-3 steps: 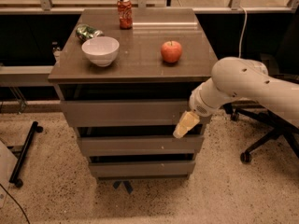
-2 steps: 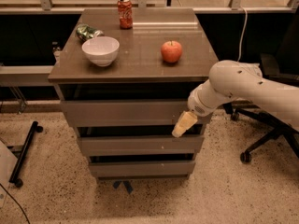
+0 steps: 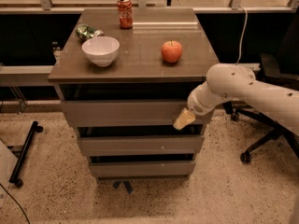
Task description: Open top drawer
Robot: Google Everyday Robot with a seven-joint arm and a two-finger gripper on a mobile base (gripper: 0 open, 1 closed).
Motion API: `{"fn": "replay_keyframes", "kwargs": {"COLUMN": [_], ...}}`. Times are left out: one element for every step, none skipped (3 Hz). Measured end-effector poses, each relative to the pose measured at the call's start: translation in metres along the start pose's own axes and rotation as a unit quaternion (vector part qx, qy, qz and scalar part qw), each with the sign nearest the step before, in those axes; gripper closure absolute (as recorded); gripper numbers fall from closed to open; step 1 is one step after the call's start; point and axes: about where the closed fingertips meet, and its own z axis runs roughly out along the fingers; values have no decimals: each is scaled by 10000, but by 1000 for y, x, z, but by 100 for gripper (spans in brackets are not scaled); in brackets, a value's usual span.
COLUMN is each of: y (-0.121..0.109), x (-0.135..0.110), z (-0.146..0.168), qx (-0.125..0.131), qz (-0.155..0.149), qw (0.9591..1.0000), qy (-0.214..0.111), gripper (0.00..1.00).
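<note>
Where end effector rests, it touches top drawer at right.

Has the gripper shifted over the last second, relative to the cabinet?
Yes, slightly left. Against the apple, which has not moved, the gripper sits a little further in at the right end of the top drawer.

Here's the brown surface: a white bowl sits front-left, with a crumpled green packet just behind it. A red soda can stands upright at the back and a red apple sits right of centre. A black office chair stands on the speckled floor at right. The claw hangs below the surface's front right corner.
</note>
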Motion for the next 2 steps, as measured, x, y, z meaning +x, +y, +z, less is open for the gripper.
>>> {"fn": "replay_keyframes", "kwargs": {"y": [5, 5], "x": [12, 12], "z": [-7, -7], "qx": [37, 37], "qz": [60, 60], "qw": [9999, 9999], "qy": [117, 117], "gripper": [48, 79]}}
